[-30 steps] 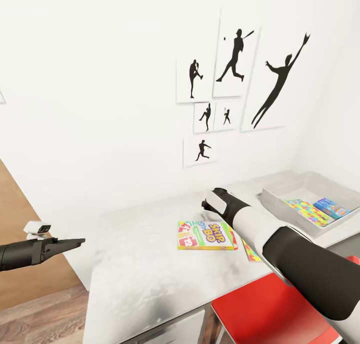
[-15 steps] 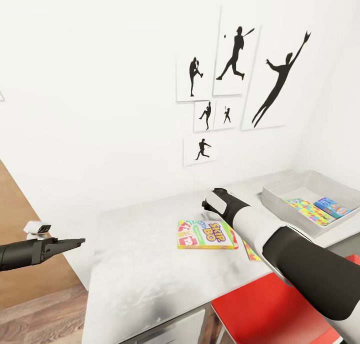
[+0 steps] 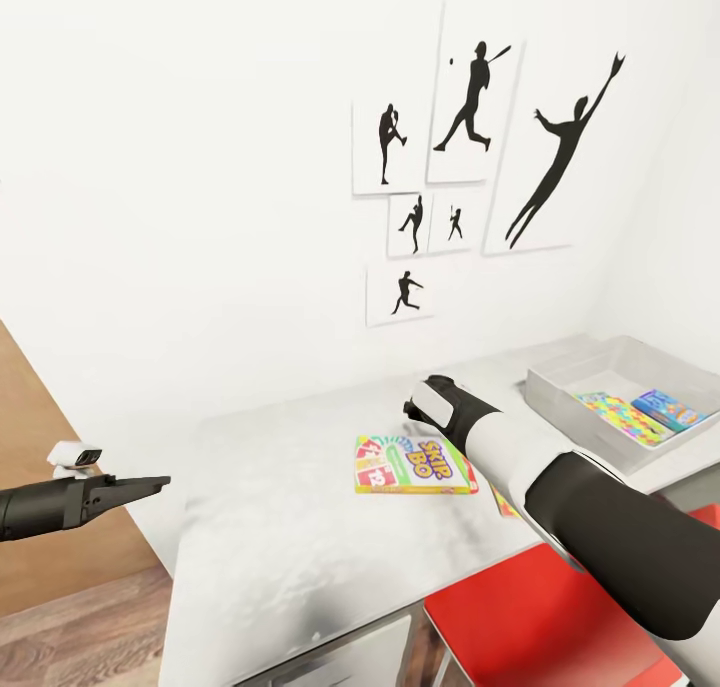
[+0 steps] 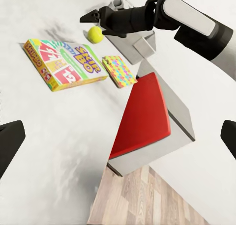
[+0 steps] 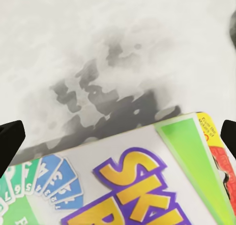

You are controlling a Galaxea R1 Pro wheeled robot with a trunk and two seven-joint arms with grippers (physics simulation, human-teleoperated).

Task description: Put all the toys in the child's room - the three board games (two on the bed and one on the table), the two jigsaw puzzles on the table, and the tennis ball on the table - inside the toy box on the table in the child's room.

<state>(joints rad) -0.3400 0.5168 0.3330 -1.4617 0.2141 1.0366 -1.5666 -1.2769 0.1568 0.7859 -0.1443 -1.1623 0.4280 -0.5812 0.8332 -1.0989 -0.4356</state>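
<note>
The right gripper (image 4: 93, 16) hangs over the table (image 3: 280, 527) just past the far edge of the SKIP-BO board game (image 3: 412, 465); in the right wrist view its two dark fingertips (image 5: 10, 141) stand wide apart with nothing between them. In the left wrist view the tennis ball (image 4: 95, 34) sits on the table just beside those fingers. The SKIP-BO box lies flat near the middle of the table, and a jigsaw puzzle (image 4: 118, 70) lies flat just beside it, toward the table's right end. The toy box (image 3: 560, 392) stands at the far right end and holds a second jigsaw puzzle (image 3: 621, 416) and the blue board game (image 3: 664, 408). The left gripper (image 3: 135, 487) is held off the table's left edge, released and empty. A red chair (image 3: 520, 617) is at the near edge.
</note>
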